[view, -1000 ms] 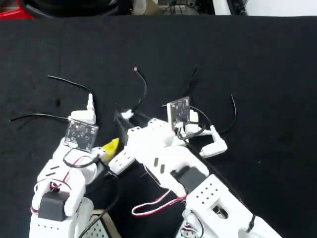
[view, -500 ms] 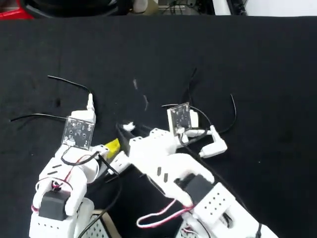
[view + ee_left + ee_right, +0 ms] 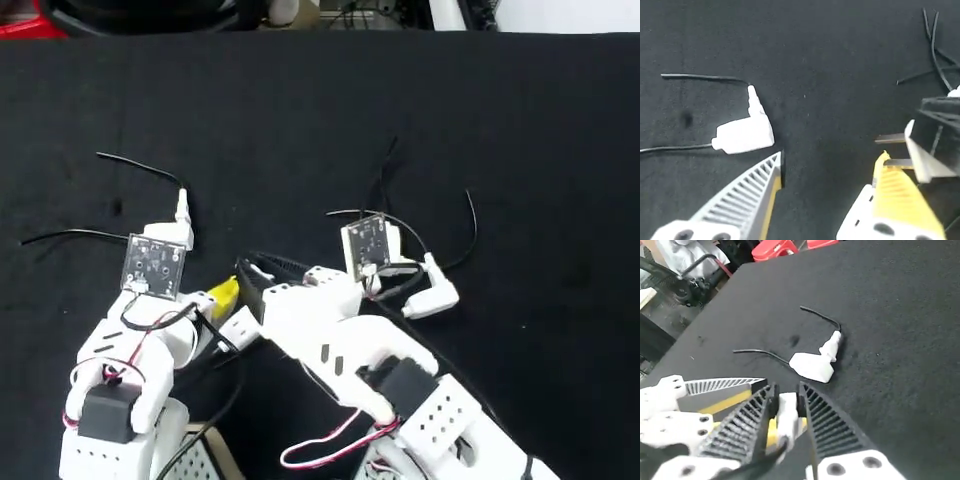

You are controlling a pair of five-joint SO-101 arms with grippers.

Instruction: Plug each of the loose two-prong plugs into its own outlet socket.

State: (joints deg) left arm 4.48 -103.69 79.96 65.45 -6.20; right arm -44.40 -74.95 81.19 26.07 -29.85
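Note:
My right gripper point(image 3: 787, 392) is shut on a small white two-prong plug point(image 3: 787, 418); in the high view the right gripper point(image 3: 245, 268) sits left of centre, pointing toward the left arm. The held plug point(image 3: 918, 151) has its two metal prongs right beside the yellow fingertip point(image 3: 883, 165) of my left gripper point(image 3: 829, 161), which stands open and holds nothing. A white plug piece with black cords point(image 3: 743, 135) lies on the cloth just beyond the left gripper point(image 3: 207, 290); the same piece point(image 3: 178, 228) shows from above. Another white plug piece point(image 3: 436, 292) lies right of the right arm.
The table is covered in black cloth point(image 3: 420, 110). Loose black cords point(image 3: 470, 228) curl around the right-hand piece. A red object point(image 3: 776, 248) and dark clutter sit past the table's far edge. Broad bare cloth stretches across the back half.
The right arm has pulled back, carrying the plug; its cord no longer trails across the upper centre. The left arm shifted only slightly.

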